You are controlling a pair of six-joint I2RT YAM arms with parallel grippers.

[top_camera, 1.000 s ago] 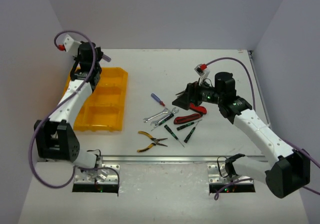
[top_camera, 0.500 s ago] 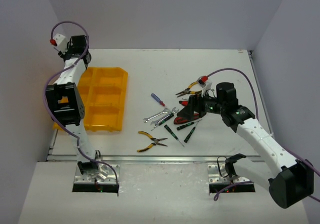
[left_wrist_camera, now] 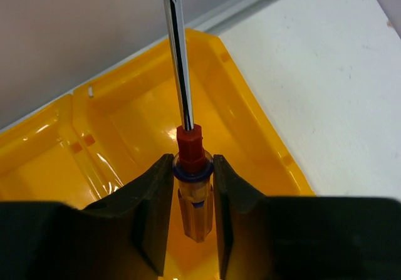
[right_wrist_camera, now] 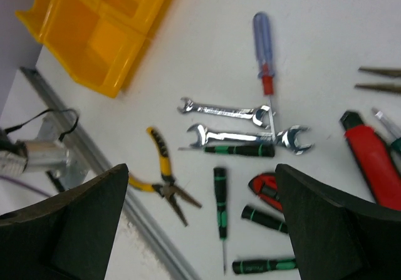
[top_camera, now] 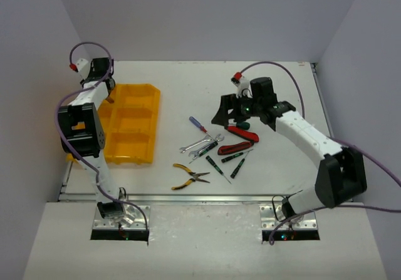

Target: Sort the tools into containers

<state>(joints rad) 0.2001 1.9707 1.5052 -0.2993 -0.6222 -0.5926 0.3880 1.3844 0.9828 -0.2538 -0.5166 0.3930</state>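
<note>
My left gripper [left_wrist_camera: 193, 161] hangs over the far corner compartment of the yellow tray [left_wrist_camera: 263, 123]. Its fingers press on the red-and-blue collar of an amber-handled screwdriver [left_wrist_camera: 190, 143], whose steel shaft points past the far rim. From above, that gripper [top_camera: 106, 84] is at the tray's [top_camera: 154, 104] back left corner. My right gripper [right_wrist_camera: 200, 167] stands wide open and empty, high over the loose tools: a blue-handled screwdriver [right_wrist_camera: 263, 32], two silver wrenches [right_wrist_camera: 222, 109], yellow-black pliers [right_wrist_camera: 160, 170] and green-black screwdrivers [right_wrist_camera: 219, 195]. In the top view it [top_camera: 220, 114] hovers right of the blue-handled screwdriver [top_camera: 198, 124].
Red-handled pliers [top_camera: 235, 147] and a red-handled tool [top_camera: 241, 131] lie under the right arm. Yellow-black pliers [top_camera: 188, 176] are nearest the metal rail [top_camera: 200, 198] at the front edge. Side walls close in on both sides.
</note>
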